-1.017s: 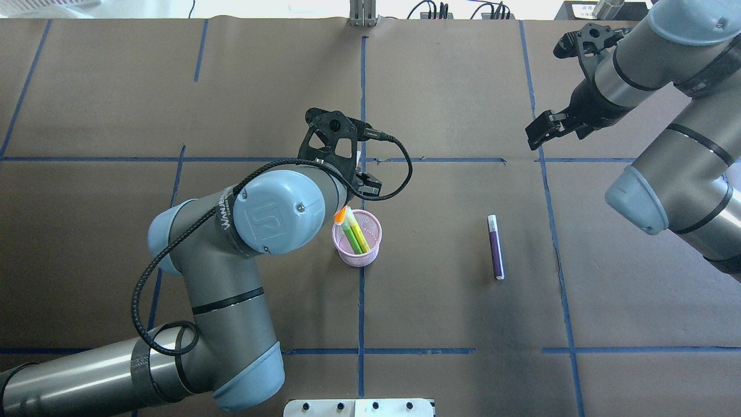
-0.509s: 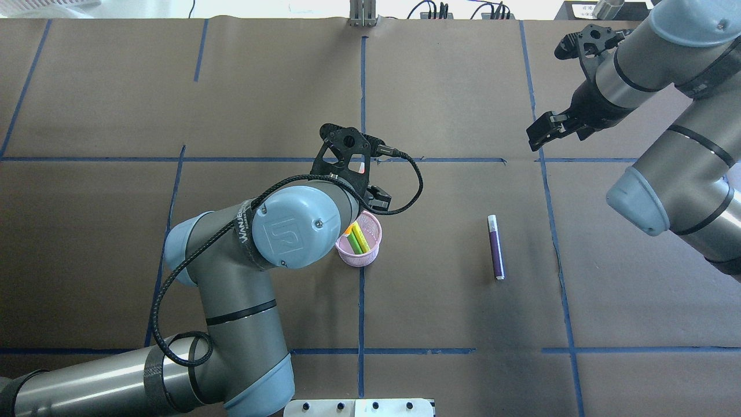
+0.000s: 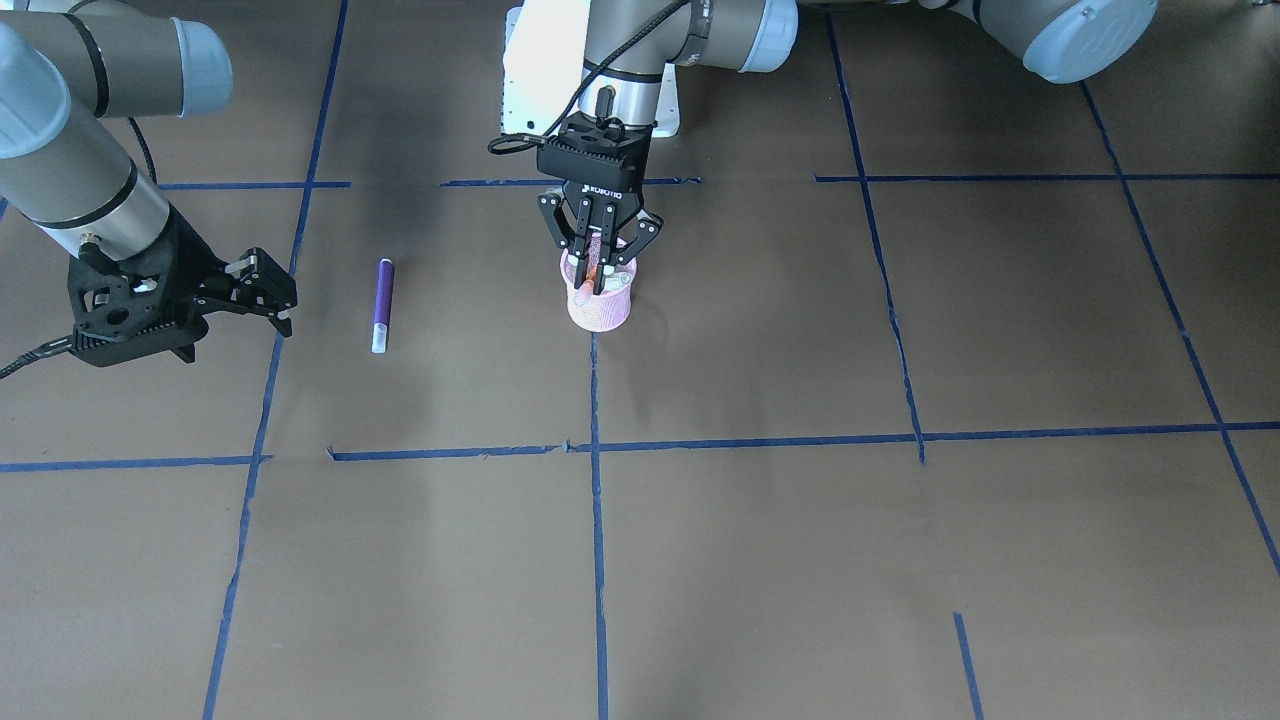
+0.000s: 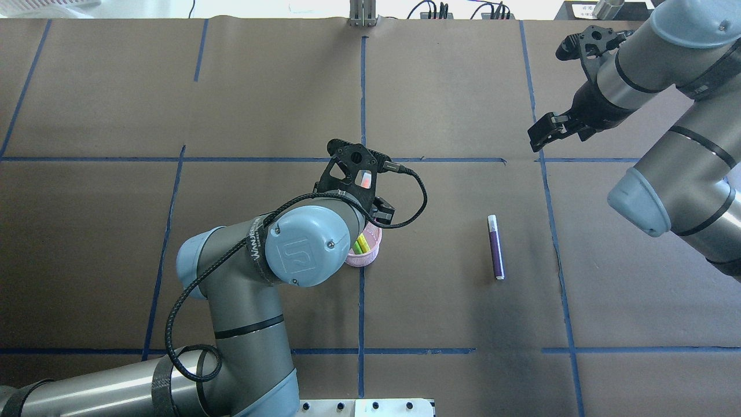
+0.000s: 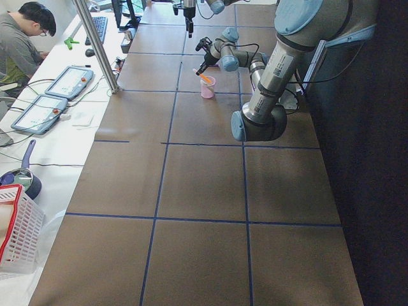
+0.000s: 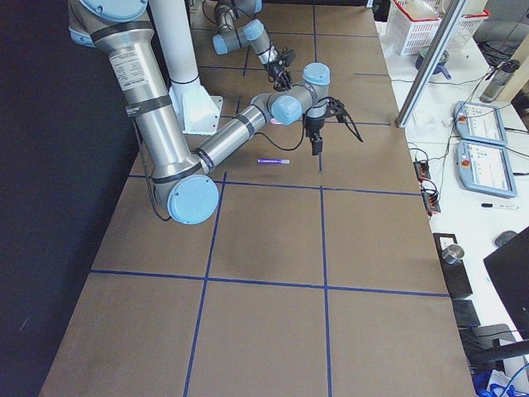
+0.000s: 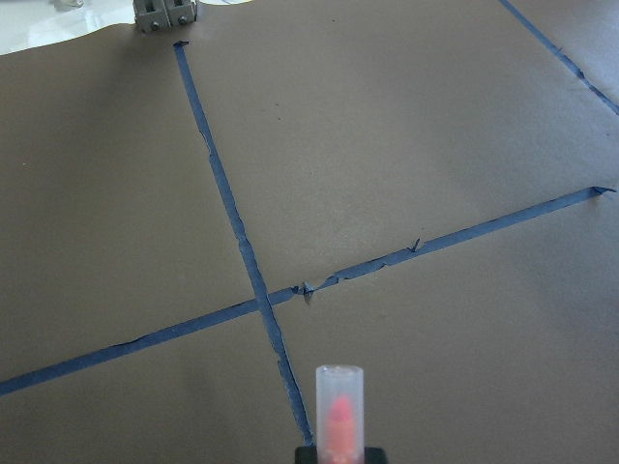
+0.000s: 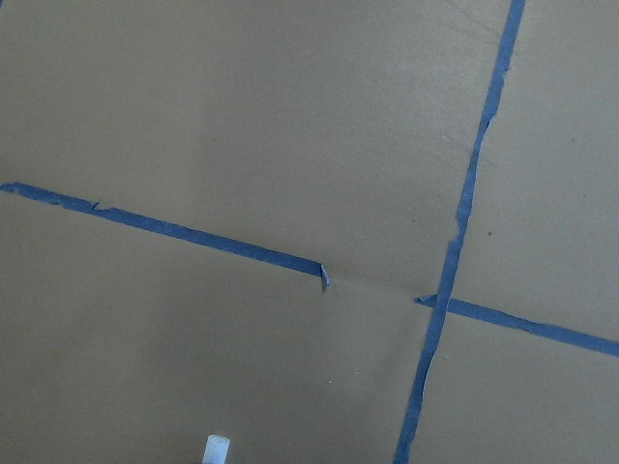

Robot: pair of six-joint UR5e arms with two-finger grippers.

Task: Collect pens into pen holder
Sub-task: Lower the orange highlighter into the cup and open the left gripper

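Observation:
The pink mesh pen holder stands at the table's middle, half hidden under my left arm in the overhead view. My left gripper hangs right over its rim, shut on the orange pen, whose pale cap juts out past the fingertips. A green pen leans inside the holder. The purple pen lies flat on the table, apart from the holder. My right gripper hovers open and empty beyond the purple pen, near a tape line.
Blue tape lines grid the brown table cover. A metal bracket sits at the far edge. A person sits at a side bench with tablets and a white basket.
My left arm has swung right and forward, so its wrist now covers most of the holder in the overhead view. The right arm and the purple pen have stayed put.

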